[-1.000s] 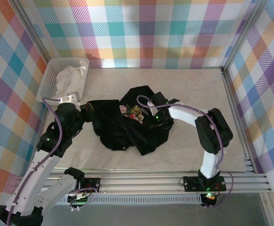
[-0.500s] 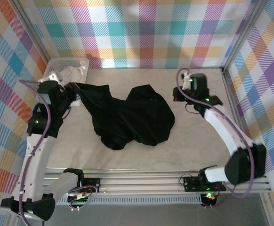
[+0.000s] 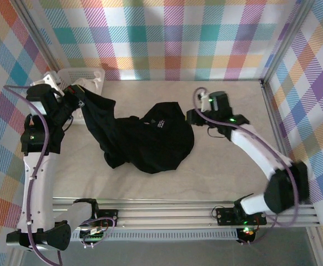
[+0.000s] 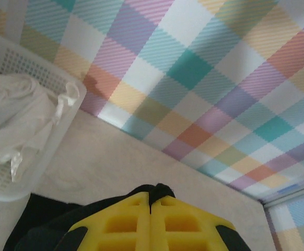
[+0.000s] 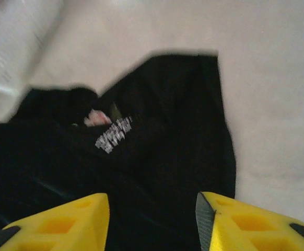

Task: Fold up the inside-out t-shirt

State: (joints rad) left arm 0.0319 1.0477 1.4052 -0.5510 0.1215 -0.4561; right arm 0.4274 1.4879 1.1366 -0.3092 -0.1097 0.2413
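Two sets of yellow fingers meet the garment differently. The left fingers [image 4: 120, 225], at the bottom edge of the left wrist view, are clenched tight with no gap between them, and a fold of the black t-shirt [image 4: 42, 209] bulges around their tips and spills to the lower left. From the top view, those left fingers [image 3: 75, 104] sit in the upper left, just beside the white plastic basket [image 3: 89, 73] that holds a crumpled white cloth [image 3: 86, 84]. The t-shirt [image 3: 150, 138] runs from that grasp as a raised band down and to the right, then spreads into a rumpled heap on the pale surface [image 3: 233, 166] near the middle of the frame, with small white lettering [image 3: 161, 124] facing up. The right fingers [image 3: 192, 117] hover just beside the heap's upper right edge. In the right wrist view the right fingers [image 5: 63, 219] stand released and apart at the bottom corners. The t-shirt [image 5: 167, 146] lies beyond and between them, unpinched, its white lettering [image 5: 113, 135] and a blurred pinkish patch [image 5: 94, 117] toward the left.
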